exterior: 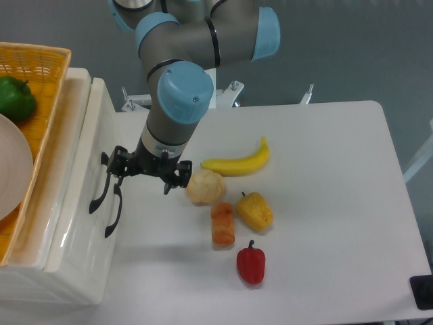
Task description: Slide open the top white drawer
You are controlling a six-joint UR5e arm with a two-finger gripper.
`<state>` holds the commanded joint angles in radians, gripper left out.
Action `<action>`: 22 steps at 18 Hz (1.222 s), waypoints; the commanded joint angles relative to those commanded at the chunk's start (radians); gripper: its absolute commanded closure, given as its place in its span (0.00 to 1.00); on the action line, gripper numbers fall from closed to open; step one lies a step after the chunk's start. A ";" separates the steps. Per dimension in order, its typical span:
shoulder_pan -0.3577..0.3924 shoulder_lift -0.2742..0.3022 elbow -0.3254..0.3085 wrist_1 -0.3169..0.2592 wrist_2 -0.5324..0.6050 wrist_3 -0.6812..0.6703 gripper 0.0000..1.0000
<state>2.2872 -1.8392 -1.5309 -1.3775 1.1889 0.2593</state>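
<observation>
The white cabinet stands at the left edge of the table. Its top white drawer shows as a long pale strip beside the basket, with a cream inside at the near end. Two curved black handles sit on the cabinet's front: the upper one and the lower one. My gripper hangs right of the front, fingers spread apart. Its left finger is at the far end of the upper handle; I cannot tell whether it touches. The right finger is near a pale round food item.
An orange wicker basket on the cabinet holds a green pepper and a white plate. On the table lie a banana, a pale round food item, an orange piece, a yellow pepper and a red pepper.
</observation>
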 joint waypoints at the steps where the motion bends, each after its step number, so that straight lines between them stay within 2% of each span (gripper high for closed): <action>1: -0.002 0.000 0.000 0.000 0.000 -0.002 0.00; 22: -0.035 -0.009 -0.008 0.000 -0.022 -0.032 0.00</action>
<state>2.2519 -1.8484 -1.5386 -1.3775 1.1674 0.2270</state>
